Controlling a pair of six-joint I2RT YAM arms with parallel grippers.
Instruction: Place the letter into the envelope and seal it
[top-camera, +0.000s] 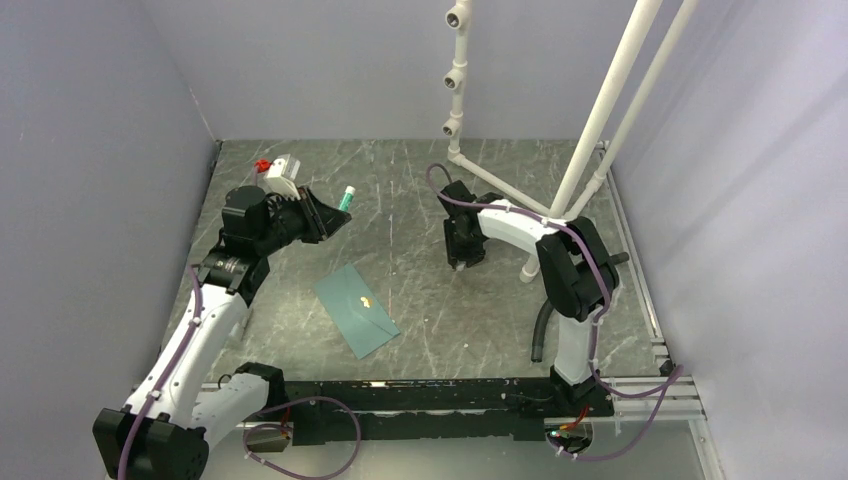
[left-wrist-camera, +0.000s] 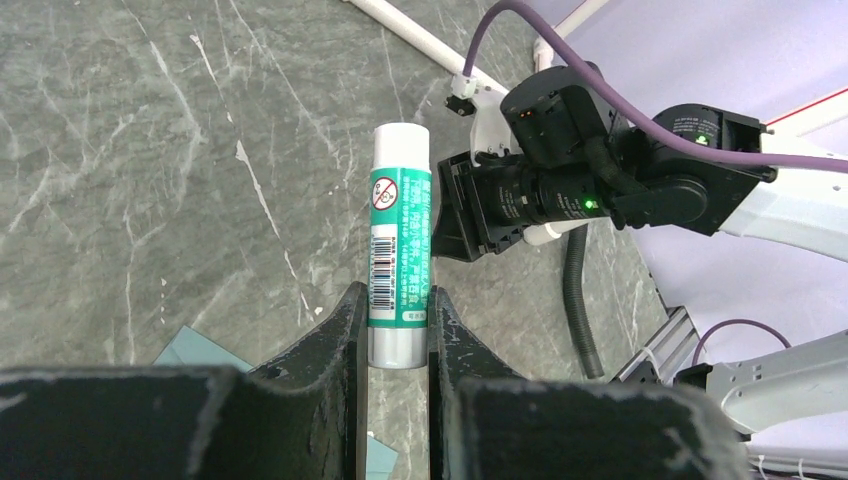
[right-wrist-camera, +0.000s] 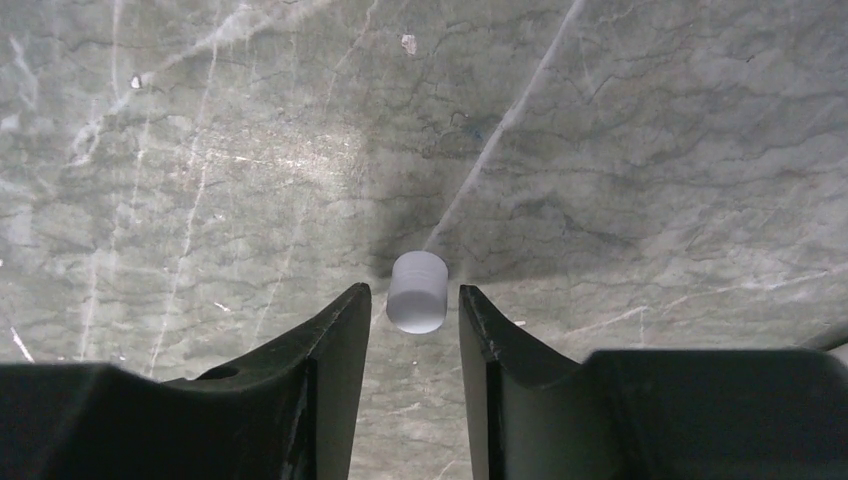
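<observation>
The teal envelope (top-camera: 355, 310) lies flat mid-table with its flap closed and a small gold mark on it; a corner shows in the left wrist view (left-wrist-camera: 195, 350). The letter is not in view. My left gripper (top-camera: 328, 215) (left-wrist-camera: 392, 300) is raised at the back left, shut on a green-and-white glue stick (top-camera: 347, 198) (left-wrist-camera: 400, 240) near its grey base. My right gripper (top-camera: 462, 255) (right-wrist-camera: 414, 290) is low over the table, right of the envelope. It is open, with a small white cap (right-wrist-camera: 417, 292) standing between its fingertips and a gap on each side.
A white pipe frame (top-camera: 600, 120) rises from the back right of the table. A black hose (top-camera: 542, 330) hangs by the right arm's base. An aluminium rail (top-camera: 640, 395) runs along the near edge. Grey walls close the left, back and right.
</observation>
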